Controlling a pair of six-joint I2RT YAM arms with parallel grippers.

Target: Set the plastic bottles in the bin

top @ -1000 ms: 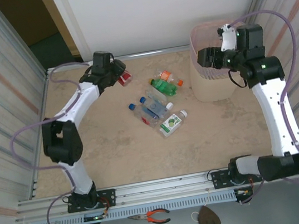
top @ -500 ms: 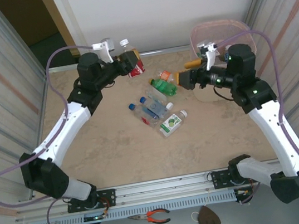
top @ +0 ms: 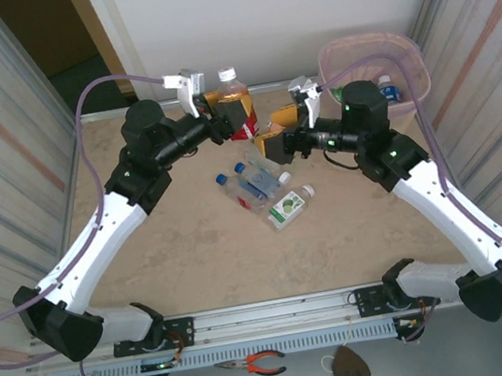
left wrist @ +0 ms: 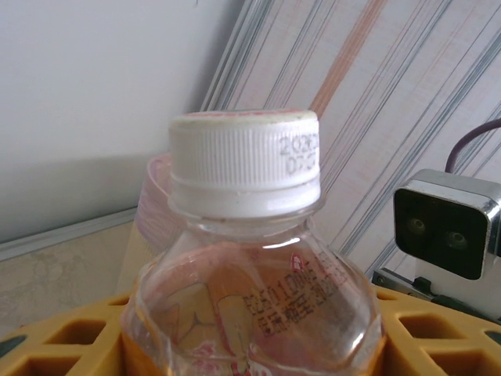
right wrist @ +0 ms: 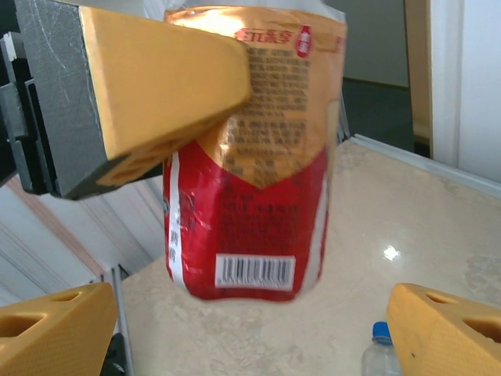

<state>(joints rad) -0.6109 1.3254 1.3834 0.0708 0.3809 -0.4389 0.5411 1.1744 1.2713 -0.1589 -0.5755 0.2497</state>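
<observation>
Red-label bottle (top: 237,107) is up off the tabletop (top: 193,244), well left of the bin (top: 368,37), clamped in your left fingers (right wrist: 156,86). Your right fingers (right wrist: 55,329) are spread open beside it on the bin side, not touching. Other bottles (top: 260,185) lie on the tabletop left of the bin; one blue-capped bottle (top: 388,84) is inside it.

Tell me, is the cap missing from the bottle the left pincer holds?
No, a white ribbed cap sits on the neck of the bottle clamped in the left pincer.
</observation>
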